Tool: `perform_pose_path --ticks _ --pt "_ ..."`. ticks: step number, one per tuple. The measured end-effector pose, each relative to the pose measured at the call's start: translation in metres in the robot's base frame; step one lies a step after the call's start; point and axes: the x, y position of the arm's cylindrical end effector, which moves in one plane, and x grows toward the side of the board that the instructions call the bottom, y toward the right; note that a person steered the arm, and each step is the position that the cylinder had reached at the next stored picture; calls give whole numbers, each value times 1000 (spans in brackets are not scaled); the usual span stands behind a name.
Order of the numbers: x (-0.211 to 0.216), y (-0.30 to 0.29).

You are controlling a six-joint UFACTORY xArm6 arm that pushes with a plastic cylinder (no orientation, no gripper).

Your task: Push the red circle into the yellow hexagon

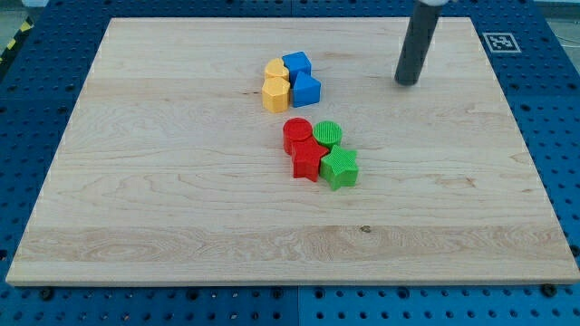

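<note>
Pale wooden board [181,199] on a blue pegboard table [36,91] fills my screen. I take the red circle block [295,133] as landmark: it sits near the board's middle, touching the red star-like block [308,162] below it and the green circle block [328,134] to its right, with a green angular block [341,168] lower right. Up and left of it, apart, stands the yellow hexagon block [275,92], pressed against a second yellow block [275,69] and two blue blocks [296,63] [306,90]. My tip [407,82] rests well up-right, touching nothing (no claw, just a rod).
</note>
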Motion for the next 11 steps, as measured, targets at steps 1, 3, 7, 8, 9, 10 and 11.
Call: perform_pose_path --ticks 1,3,7,8,9,10,11 --pt "49 -37" --pt "66 -67" --pt "128 -141" --pt "105 -141" --pt "89 -139" --pt "102 -139" --pt "103 -147"
